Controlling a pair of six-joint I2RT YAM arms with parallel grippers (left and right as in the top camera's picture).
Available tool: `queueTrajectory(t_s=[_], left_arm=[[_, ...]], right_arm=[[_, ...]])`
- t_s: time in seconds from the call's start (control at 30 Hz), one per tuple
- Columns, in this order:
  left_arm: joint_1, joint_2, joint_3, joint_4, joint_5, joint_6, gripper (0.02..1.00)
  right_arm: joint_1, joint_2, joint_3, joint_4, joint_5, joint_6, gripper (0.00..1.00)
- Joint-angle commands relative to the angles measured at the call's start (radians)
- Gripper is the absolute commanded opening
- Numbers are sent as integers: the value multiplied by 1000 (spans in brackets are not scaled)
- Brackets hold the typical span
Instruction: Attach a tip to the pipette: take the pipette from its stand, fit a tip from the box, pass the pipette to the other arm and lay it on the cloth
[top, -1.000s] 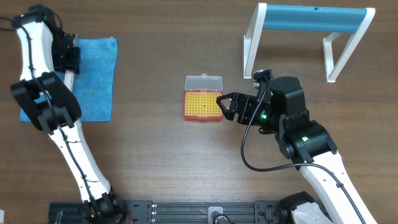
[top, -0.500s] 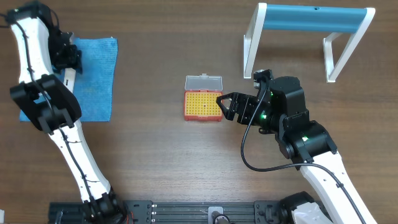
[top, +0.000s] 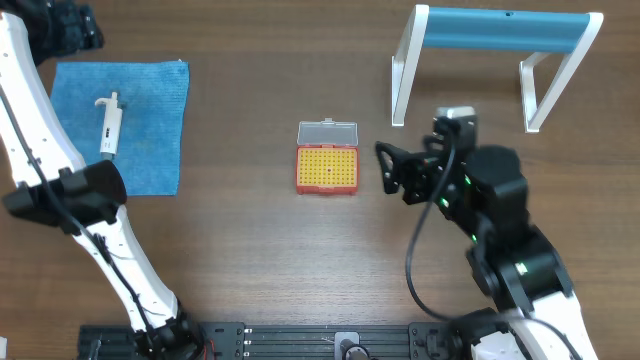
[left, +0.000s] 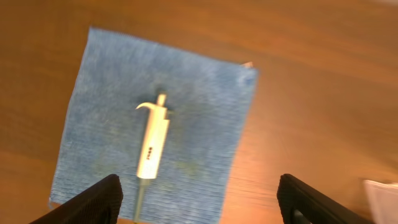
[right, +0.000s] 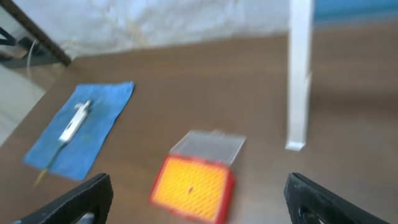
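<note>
Tabletop (top: 250, 250): both jaws wide, empty.

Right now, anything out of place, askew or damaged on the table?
Nothing stands out. The pipette lies flat on the blue cloth, the tip box sits open mid-table with its lid folded back, and the stand is upright. The left gripper and right gripper are both open and hold nothing.
</note>
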Motion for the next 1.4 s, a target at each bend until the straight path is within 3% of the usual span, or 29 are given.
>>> queueTrajectory(t_s=[0.03,0.13,0.37,0.53,0.7,0.87,1.13,1.4], left_arm=[[-131,-224,23,-8,58,-44,809],[-219,-336,14,-8,39,-44,807],[-467,-695,-209,-8,-125,-108,812],[-559,-1020,-600,-8,-129,-244,814],[-566,-1324,-980,-7,-106,-375,818],[-564,-1630,-1283,-7,-84,-395,820],[-564,-1865,-1486,-7,-91,-394,827],[-564,-1877,-1495,-7,-91,-394,827]], right_arm=[[-7,-174,13,-52,197,-226,895],[-7,-253,13,-139,198,-269,897],[-7,-498,6,-347,205,-376,895],[-7,-726,-46,-406,304,-374,895],[-7,-832,-69,-478,307,-343,895],[-7,-815,-100,-554,307,-251,897],[-7,-815,-100,-658,320,-240,897],[-7,-815,-100,-686,318,-239,897]])
